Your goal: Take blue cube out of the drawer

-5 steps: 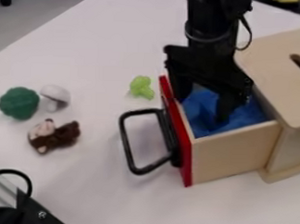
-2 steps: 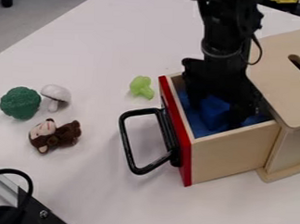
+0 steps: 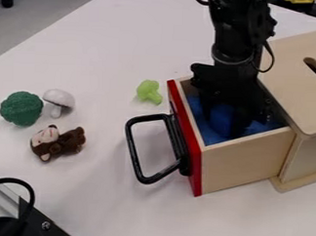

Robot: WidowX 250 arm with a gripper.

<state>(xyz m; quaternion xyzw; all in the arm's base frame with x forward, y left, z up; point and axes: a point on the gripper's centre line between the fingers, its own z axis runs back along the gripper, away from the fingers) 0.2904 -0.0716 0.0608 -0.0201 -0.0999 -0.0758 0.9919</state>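
Inside the drawer (image 3: 247,162), the blue cube (image 3: 220,118) sits between the fingers of the claw (image 3: 223,125), which looks part-closed and gripping it. Grasping seems the step in hand; next calls for a straight lift, clear of the drawer's walls, before moving sideways.

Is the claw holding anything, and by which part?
Can't tell: the claw is down in the drawer at the blue cube, but a grip isn't clear.

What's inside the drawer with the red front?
A blue cube and blue lining show inside the drawer, with the tool hanging down in there. It covers part of the cube and the drawer's far end; I can't tell what's behind it.
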